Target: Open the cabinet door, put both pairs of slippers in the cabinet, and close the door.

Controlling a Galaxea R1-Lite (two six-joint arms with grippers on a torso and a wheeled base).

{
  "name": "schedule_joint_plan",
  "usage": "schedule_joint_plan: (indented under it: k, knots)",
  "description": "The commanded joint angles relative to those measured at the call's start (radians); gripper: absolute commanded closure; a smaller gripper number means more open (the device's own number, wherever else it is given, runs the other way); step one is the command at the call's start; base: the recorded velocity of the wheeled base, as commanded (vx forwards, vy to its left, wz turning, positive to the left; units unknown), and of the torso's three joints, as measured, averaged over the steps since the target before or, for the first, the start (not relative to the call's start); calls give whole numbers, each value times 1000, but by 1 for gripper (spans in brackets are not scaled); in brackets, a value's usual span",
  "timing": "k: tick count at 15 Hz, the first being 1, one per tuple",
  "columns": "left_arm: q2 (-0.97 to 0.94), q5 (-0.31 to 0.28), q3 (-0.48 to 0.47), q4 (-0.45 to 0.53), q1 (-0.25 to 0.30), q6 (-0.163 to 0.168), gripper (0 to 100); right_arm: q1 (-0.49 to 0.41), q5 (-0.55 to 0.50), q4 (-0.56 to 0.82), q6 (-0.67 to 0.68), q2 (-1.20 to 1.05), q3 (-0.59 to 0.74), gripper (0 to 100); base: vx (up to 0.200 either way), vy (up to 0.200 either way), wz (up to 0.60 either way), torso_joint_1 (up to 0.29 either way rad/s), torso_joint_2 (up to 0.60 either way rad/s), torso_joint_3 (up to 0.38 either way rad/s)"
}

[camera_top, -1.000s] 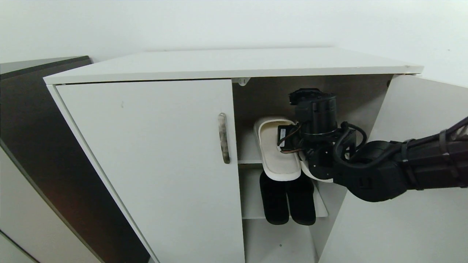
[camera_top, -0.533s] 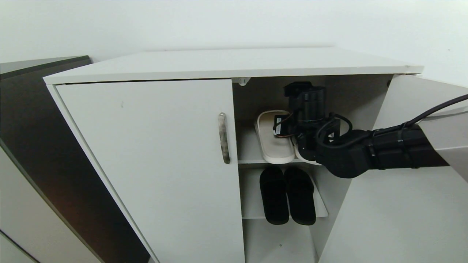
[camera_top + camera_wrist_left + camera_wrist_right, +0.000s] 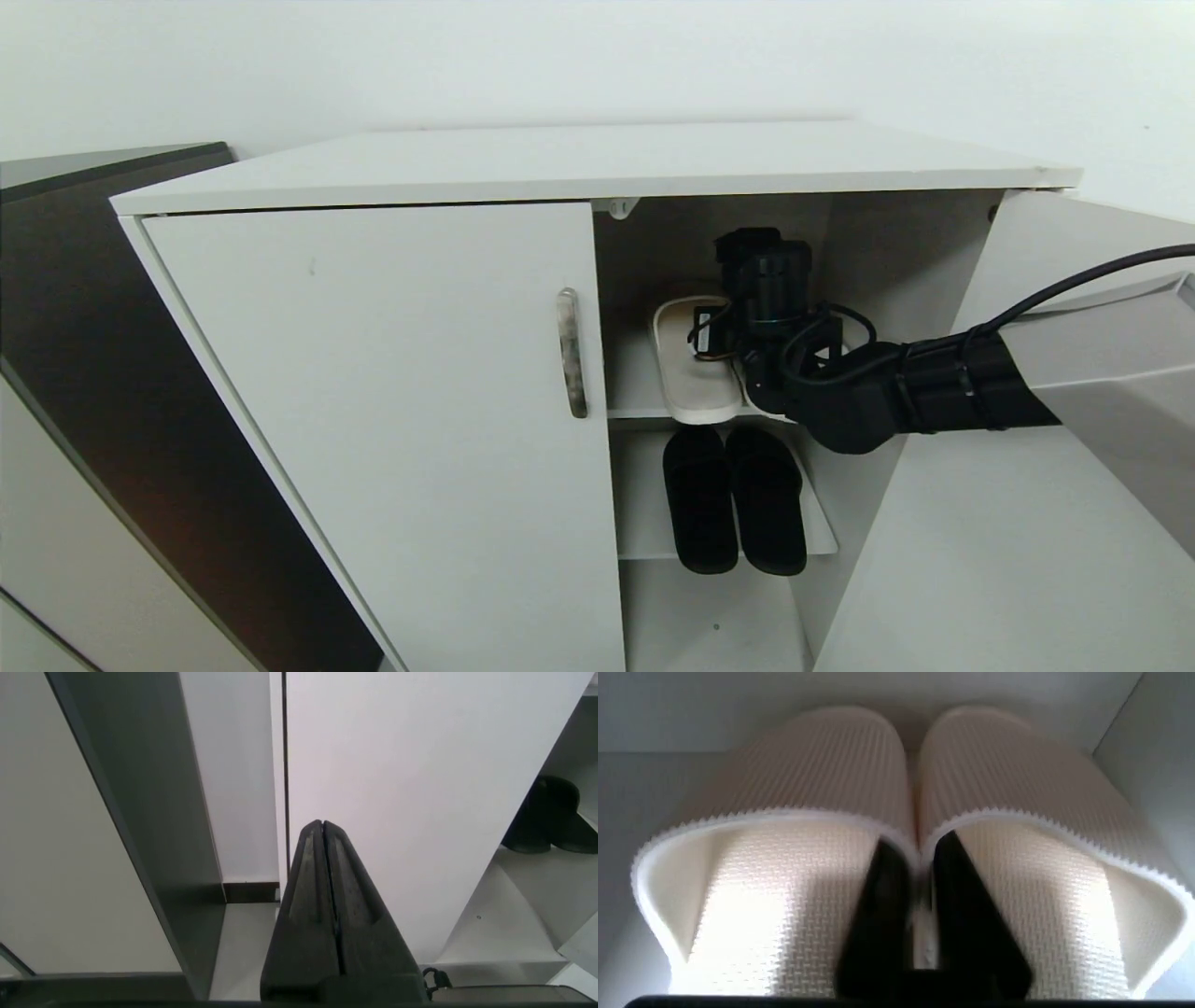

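The white cabinet (image 3: 560,163) has its left door (image 3: 392,401) closed and its right door (image 3: 1008,523) swung open. A pair of white slippers (image 3: 695,378) lies on the upper shelf, side by side. My right gripper (image 3: 920,863) is opening on the white slippers (image 3: 785,868), their two inner edges between its fingers. The right arm's wrist (image 3: 766,280) reaches into the upper compartment and hides the fingers in the head view. A pair of black slippers (image 3: 733,495) lies on the lower shelf, heels over its front edge. My left gripper (image 3: 323,831) is shut on nothing, low before the closed door.
A metal handle (image 3: 571,353) runs down the closed door's right edge. A dark panel (image 3: 112,355) stands left of the cabinet. The bottom compartment (image 3: 709,616) lies below the black slippers (image 3: 551,817). The open door stands close beside the right arm.
My right arm has moved deeper into the upper compartment with the white slippers. They overhung the shelf's front edge before and now lie on the shelf. The black slippers have not moved.
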Motion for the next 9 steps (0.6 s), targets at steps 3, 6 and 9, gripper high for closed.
schedule_joint_plan:
  k: [3, 6, 9]
  knots:
    - [1, 0, 0, 0, 1, 0, 100, 7, 0, -2, 2, -27, 29, 0, 0, 0, 0, 0, 0, 0]
    - [1, 0, 0, 0, 1, 0, 100, 64, 3, -42, 11, -202, 253, 0, 0, 0, 0, 0, 0, 0]
    - [1, 0, 0, 0, 1, 0, 100, 127, 49, -140, 8, -383, 490, 0, 0, 0, 0, 0, 0, 0]
